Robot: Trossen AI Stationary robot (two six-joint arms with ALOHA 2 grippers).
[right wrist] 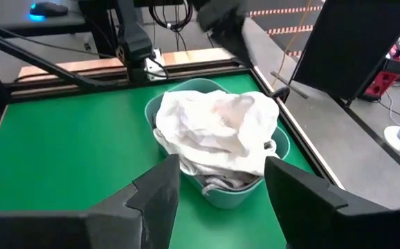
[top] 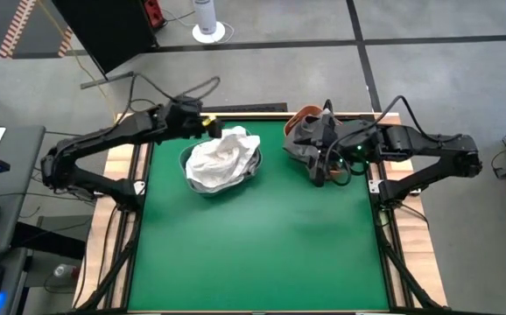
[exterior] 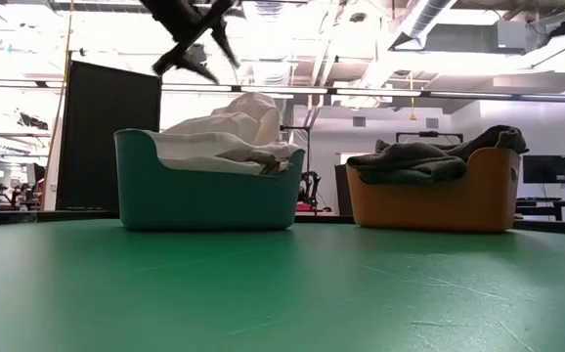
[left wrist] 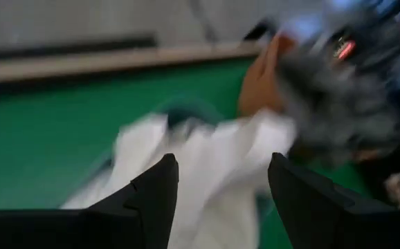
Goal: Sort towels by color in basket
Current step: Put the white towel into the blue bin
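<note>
Two baskets stand side by side toward the top of the high view, on the green bench point(top: 262, 254): a teal basket point(exterior: 204, 191) left of centre and an orange basket point(exterior: 429, 200) to its right, apart from each other, so each colour group has its own place. The pale towels point(top: 222, 157) are heaped in the teal basket, mounded well above its rim, and one light grey fold hangs over the edge nearest the orange one; the dark towels point(exterior: 424, 156) fill the orange basket, slumped over its rim. The bench in front of both baskets shows no loose cloth, so the sorting looks close to done. The left tool point(top: 202, 124) sits at the upper left of the pale heap in the high view, and in the low view it hangs above that basket near the top edge, its fingers spread and nothing between them; its own camera shows both fingers point(left wrist: 155, 194) apart with white cloth lying below, which fits a tool placed over the pile to drop or press cloth there. The right tool point(top: 319, 171) lies over the orange basket in the high view, partly lost among the dark cloth; its wrist camera looks across at the teal basket past two fingers point(right wrist: 160, 190) set well apart and empty, so it seems to be waiting
</note>
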